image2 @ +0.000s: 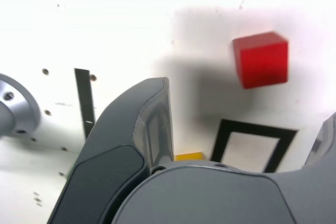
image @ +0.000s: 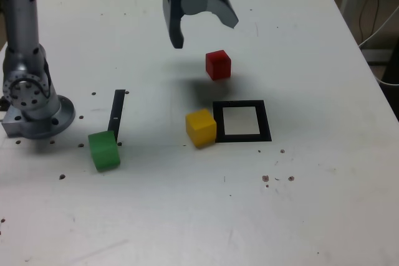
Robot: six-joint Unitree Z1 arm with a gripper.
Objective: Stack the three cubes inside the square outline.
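Observation:
My gripper (image: 202,29) hangs open above the far middle of the table, with nothing between its dark fingers (image: 177,32). The red cube (image: 218,65) rests on the table just below and to the exterior view's right of it, untouched. The yellow cube (image: 201,127) sits against the left side of the square outline (image: 242,137), whose white centre is bare. The green cube (image: 103,150) lies further to the left, by the near end of a thin black strip (image: 116,114). The wrist view shows the red cube (image2: 261,60), the square outline (image2: 229,127) and a sliver of yellow cube (image2: 189,156) between my open gripper (image2: 245,103).
The arm's grey base (image: 31,101) stands at the exterior view's left edge. Small dark specks dot the white table (image: 187,216). The table's right edge (image: 368,73) runs far from the outline's side, with cables beyond it.

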